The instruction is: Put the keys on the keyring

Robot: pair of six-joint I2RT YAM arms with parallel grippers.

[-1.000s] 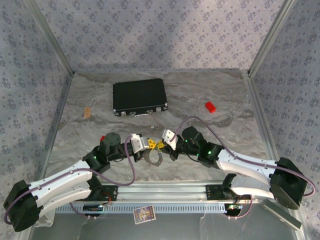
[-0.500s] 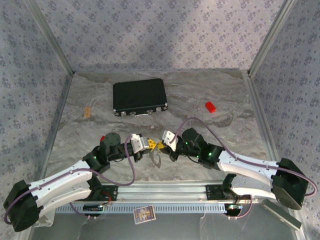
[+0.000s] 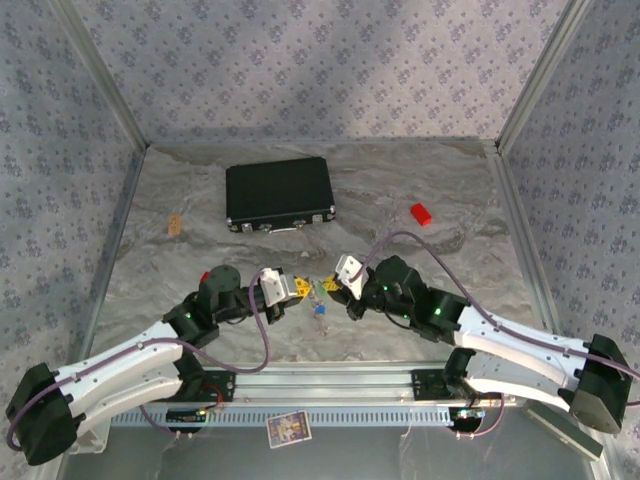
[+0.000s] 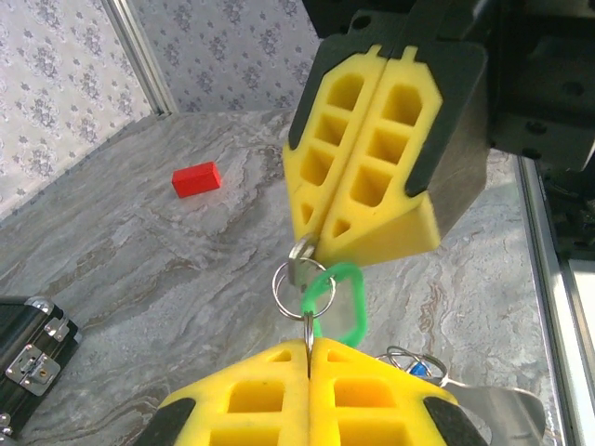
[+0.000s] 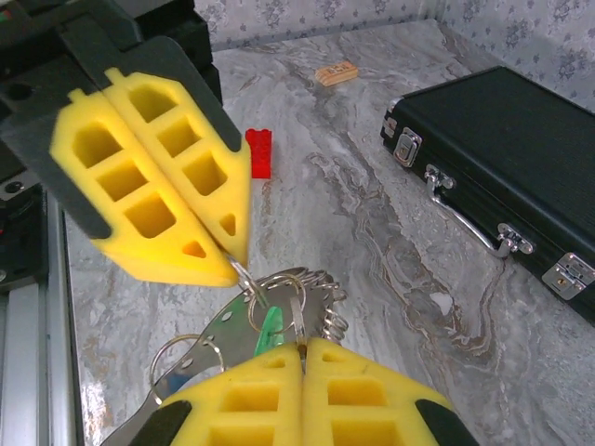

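**Clenched on both sides, the load hanging between**

The left gripper (image 4: 310, 347) has its yellow fingers pressed flat together, pinching the thin wire rings (image 5: 311, 295) edge-on. The right gripper (image 5: 302, 346) faces it, tip to tip, also clamped tight on those rings. There are several rings and they overlap too much to count.

There are two keys. The green-headed key (image 5: 271, 332) hangs just off the right fingertips, at 12 o'clock from the left fingers in the left wrist view. The blue-headed key (image 3: 320, 309) dangles at 6 o'clock below the gap between the two grippers, clear of both. There is one keyring (image 5: 212, 340), a pale grey band that curves away at 7 o'clock from the left gripper's tip in the right wrist view and is joined to the same cluster of rings.

Farther out in the top view, one black case (image 3: 279, 193) lies at 11 o'clock from the cluster, well apart. There are two red blocks, one (image 3: 420, 213) at 2 o'clock and one (image 5: 258, 151) beside the left arm. One small tan block (image 3: 176, 224) lies at 10 o'clock, near the left wall.
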